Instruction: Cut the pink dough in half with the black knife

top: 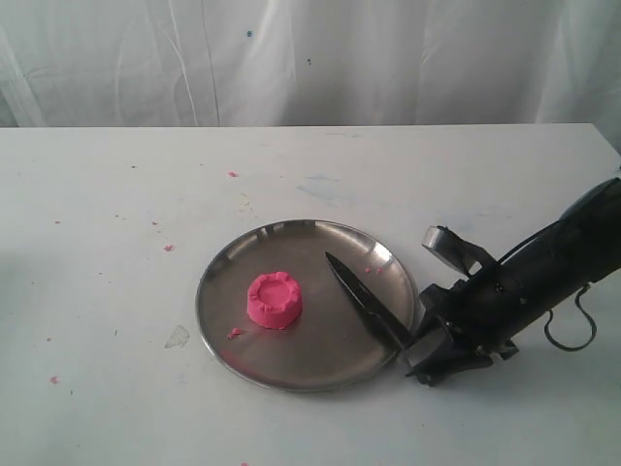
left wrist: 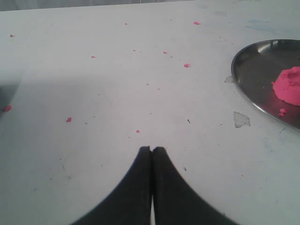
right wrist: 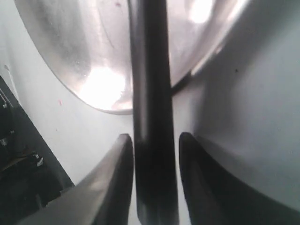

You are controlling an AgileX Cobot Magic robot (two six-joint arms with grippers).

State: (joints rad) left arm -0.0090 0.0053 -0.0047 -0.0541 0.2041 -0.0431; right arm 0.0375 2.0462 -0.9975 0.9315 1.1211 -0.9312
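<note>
The pink dough (top: 275,299), a whole round puck with a crimped top, sits left of centre on the steel plate (top: 320,231). The black knife (top: 361,298) lies with its blade on the plate's right half, pointing to the far left, and its handle crosses the near right rim. My right gripper (top: 419,351) is at that handle. In the right wrist view its fingers (right wrist: 123,150) straddle the knife handle (right wrist: 151,140) with narrow gaps showing, so it is open. My left gripper (left wrist: 152,148) is shut on nothing over bare table, left of the plate (left wrist: 246,79) and dough (left wrist: 289,85).
Tiny pink crumbs (top: 168,248) dot the white table and a few lie on the plate (top: 234,333). A small clear scrap (top: 178,337) lies left of the plate. A white curtain hangs behind the table. The left arm does not show in the exterior view.
</note>
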